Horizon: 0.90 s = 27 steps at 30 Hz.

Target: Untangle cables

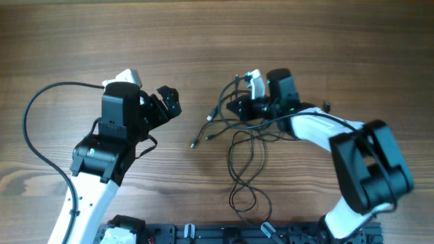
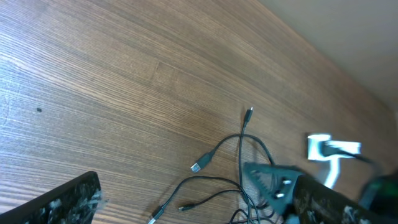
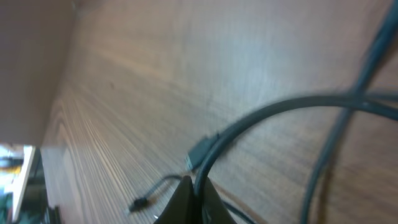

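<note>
Along the near edge of the desk point(image 1: 339, 41) runs a dark mounting rail point(image 1: 203, 234), and both arms rise from it. Just beyond the rail, near the middle of that edge, the lowest loops of the cables point(image 1: 247, 146) lie flat on the wood, long thin black ovals crossing one another.

Farther in, the cords gather into a loose knot right of the desk's centre. Three free ends fan out from it toward the left edge, each tipped with a small plug and lying apart from the others. From the left wrist view the cables point(image 2: 214, 155) show one plug with a silvery face and another pointing toward the far edge. Any lettering on the plugs is too small to read.

The right gripper point(image 1: 236, 105) sits on top of the knot with its claw pressed together, and a cord is pinched in it. In the right wrist view the arm's own camera lead arcs across in front of the tips and over a flat plug.

The left gripper point(image 1: 165, 103) hangs over bare wood toward the left edge, well apart from the cords, its claw spread wide and holding nothing. Both fingers show at the bottom of its own camera's view. A thick black lead point(image 1: 30, 129) curves from the left arm out toward the left edge.

The wood near the far edge shows only grain.
</note>
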Motion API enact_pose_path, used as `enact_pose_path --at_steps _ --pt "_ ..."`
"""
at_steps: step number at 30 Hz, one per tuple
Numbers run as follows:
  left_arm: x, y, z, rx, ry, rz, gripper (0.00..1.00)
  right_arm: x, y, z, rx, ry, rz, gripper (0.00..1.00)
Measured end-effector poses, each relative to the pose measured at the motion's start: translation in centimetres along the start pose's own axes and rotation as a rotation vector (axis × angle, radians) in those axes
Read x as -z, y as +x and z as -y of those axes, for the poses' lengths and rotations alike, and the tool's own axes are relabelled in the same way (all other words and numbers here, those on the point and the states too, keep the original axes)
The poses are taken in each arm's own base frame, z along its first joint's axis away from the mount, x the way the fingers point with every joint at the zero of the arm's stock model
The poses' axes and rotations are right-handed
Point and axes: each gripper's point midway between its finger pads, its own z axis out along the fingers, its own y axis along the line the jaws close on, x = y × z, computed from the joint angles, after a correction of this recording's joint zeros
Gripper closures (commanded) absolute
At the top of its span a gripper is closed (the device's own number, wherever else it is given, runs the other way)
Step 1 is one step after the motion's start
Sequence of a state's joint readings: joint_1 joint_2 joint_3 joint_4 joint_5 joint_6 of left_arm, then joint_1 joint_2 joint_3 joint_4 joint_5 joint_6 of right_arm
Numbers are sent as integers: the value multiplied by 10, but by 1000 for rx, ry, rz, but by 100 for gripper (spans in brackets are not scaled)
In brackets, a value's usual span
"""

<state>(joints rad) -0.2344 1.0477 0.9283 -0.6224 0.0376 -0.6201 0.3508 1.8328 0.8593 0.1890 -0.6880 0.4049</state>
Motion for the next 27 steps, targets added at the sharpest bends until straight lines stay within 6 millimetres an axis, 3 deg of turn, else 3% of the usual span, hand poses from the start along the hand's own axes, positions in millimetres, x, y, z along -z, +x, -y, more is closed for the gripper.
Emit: enact_pose_path --at_steps 2,4,5,7,10,13,15,17,21,23,27 --pt "0 0 0 0 0 0 0 31 -45 -26 59 -13 122 96" --pt "0 0 0 0 0 0 0 90 -112 -83 195 -33 333 96" --pt "0 0 0 0 0 0 0 117 -134 -104 249 -25 426 96" --pt "0 0 0 0 0 0 0 197 -180 -159 393 30 691 96" --pt "0 0 0 0 0 0 0 302 -214 -207 586 219 1075 96" --pt "0 0 0 0 0 0 0 389 -225 -219 711 549 1377 96" --pt "0 0 0 0 0 0 0 445 -226 -202 719 845 1501 96" --pt "0 0 0 0 0 0 0 470 -225 -178 698 1015 1499 96" --pt "0 0 0 0 0 0 0 532 -209 -95 540 1376 1395 96" --pt "0 0 0 0 0 0 0 560 -191 -46 366 1461 1363 96" --pt "0 0 0 0 0 0 0 611 -126 63 -159 1436 1409 96"
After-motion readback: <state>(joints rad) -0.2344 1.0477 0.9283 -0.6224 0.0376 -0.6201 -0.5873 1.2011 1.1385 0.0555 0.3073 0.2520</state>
